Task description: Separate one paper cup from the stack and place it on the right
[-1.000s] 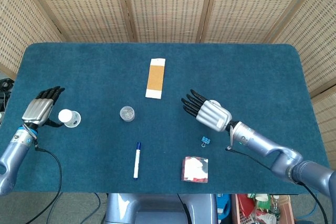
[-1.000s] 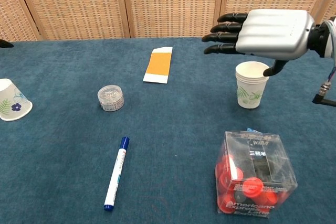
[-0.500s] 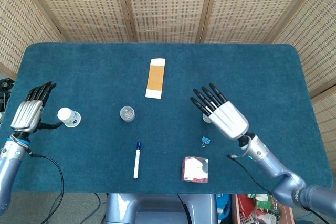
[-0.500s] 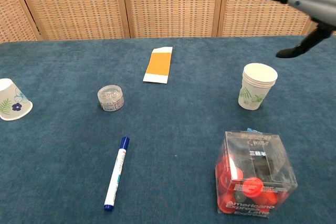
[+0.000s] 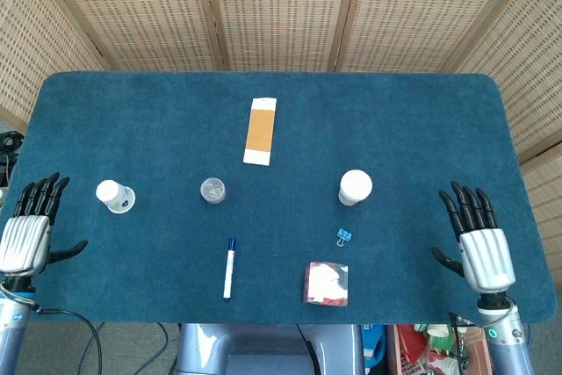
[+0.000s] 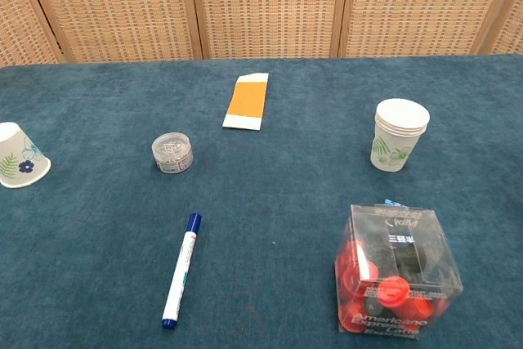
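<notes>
A stack of white paper cups [image 5: 356, 187] [image 6: 398, 134] with a green leaf print stands upright right of the table's middle. A single paper cup [image 5: 115, 196] [image 6: 18, 155] sits at the left side, mouth down. My left hand [image 5: 28, 230] hovers at the table's front left corner, fingers spread, holding nothing. My right hand [image 5: 477, 241] hovers at the front right corner, fingers spread and empty. Neither hand shows in the chest view.
An orange and white envelope [image 5: 260, 131] lies at the centre back. A small round clear container [image 5: 212, 190], a blue-capped marker [image 5: 229, 267], a blue binder clip [image 5: 343, 236] and a clear box of red items [image 5: 327, 283] [image 6: 398, 271] lie toward the front.
My right hand has pulled back from over the cup stack to the front right corner. My left hand has drawn away from the single cup toward the front left edge.
</notes>
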You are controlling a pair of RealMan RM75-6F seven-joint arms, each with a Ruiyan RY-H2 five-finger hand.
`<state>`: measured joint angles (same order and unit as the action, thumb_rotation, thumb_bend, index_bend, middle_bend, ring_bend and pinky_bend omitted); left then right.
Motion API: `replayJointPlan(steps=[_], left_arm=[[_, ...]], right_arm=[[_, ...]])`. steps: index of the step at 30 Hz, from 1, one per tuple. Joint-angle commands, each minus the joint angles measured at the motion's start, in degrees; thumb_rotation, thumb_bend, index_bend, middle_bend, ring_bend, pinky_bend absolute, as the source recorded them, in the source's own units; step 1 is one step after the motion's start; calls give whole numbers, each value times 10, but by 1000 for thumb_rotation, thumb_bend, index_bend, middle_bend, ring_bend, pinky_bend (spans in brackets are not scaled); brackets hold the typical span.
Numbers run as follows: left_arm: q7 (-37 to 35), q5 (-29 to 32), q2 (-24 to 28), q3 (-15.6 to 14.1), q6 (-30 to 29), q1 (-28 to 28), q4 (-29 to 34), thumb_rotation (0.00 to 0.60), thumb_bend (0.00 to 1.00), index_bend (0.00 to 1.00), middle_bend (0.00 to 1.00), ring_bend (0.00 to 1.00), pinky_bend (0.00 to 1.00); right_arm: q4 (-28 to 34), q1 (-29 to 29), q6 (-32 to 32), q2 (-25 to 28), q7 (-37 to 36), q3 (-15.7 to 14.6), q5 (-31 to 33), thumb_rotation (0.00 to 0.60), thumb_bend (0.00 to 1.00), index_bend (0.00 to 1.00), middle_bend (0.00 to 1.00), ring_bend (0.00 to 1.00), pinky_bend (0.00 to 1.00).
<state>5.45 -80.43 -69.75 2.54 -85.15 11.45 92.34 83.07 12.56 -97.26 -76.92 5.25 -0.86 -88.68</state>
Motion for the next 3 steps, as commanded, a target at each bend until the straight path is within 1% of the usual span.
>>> replayJointPlan(steps=[1,3], left_arm=[[2,-3,0,1,2,-1,0,600,27,0,0,0,0],[7,-4,0,2,3,-1,0,600,27,0,0,0,0]], right_arm=[[-16,-12,-2,-2,-22,2,4,600,0,0,0,0,0],[-18,-15,-2,-1,-26,6,1,600,0,0,0,0,0]])
